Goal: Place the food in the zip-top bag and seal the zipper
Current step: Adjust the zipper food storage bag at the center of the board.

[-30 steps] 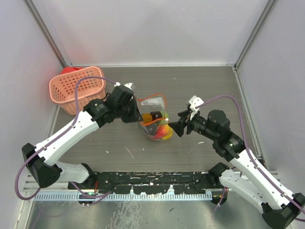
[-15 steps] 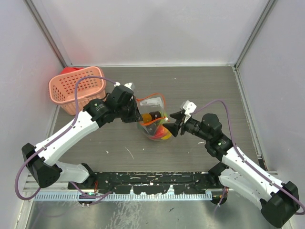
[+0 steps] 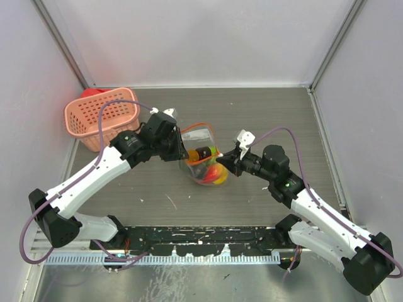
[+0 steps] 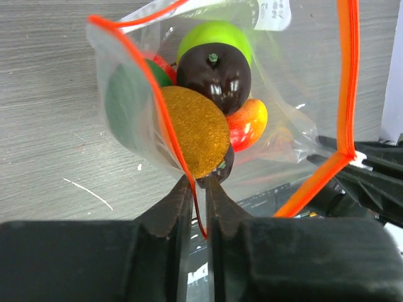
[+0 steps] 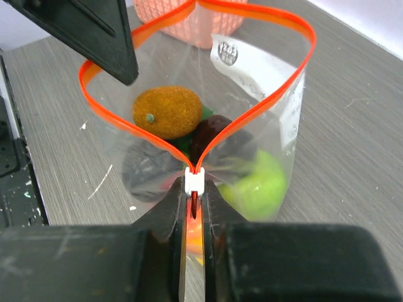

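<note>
The clear zip-top bag (image 3: 200,154) stands on the table between my two arms with its mouth open in a loop. Its orange zipper (image 4: 345,75) runs round the mouth. Inside lies the food: a fuzzy orange fruit (image 5: 167,112), a dark purple-brown one (image 4: 214,72), a green one (image 5: 258,182) and a red-yellow piece (image 4: 249,123). My left gripper (image 4: 198,179) is shut on the bag's left end, with the orange strip pinched between its fingers. My right gripper (image 5: 195,184) is shut on the white slider (image 5: 194,181) at the right end.
A pink lattice basket (image 3: 101,118) stands at the back left, with a red object (image 3: 93,92) behind it. Grey walls close the table in on three sides. The arm bases and a black rail (image 3: 201,238) line the near edge.
My right gripper has moved left up to the bag and shut on the zipper's white slider. The left gripper has kept its hold and place.
</note>
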`<state>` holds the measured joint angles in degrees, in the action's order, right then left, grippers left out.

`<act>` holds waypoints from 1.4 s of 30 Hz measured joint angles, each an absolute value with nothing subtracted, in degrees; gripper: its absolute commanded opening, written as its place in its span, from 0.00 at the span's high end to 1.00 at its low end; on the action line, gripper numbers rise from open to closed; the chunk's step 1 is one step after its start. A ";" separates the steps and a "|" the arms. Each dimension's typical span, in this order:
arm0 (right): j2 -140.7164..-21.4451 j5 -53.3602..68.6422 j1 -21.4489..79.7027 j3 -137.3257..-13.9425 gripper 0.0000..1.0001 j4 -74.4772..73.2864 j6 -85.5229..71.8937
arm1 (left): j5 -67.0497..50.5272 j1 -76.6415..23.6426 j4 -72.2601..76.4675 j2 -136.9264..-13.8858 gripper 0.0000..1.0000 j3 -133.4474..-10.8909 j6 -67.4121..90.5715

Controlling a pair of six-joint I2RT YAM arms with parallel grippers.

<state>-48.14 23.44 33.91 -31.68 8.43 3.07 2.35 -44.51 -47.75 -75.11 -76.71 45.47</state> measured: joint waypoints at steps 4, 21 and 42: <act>-47.94 24.29 33.91 -34.04 0.99 5.76 3.22 | 2.85 -44.01 -47.46 -75.11 0.72 -76.71 45.19; -47.99 26.41 33.91 -35.81 0.99 1.72 4.12 | 3.92 -38.46 -47.35 -77.65 0.98 -78.87 42.30; -50.19 24.69 34.04 -49.76 0.99 -20.34 8.43 | 7.73 -37.63 -48.47 -71.35 0.62 -76.97 36.36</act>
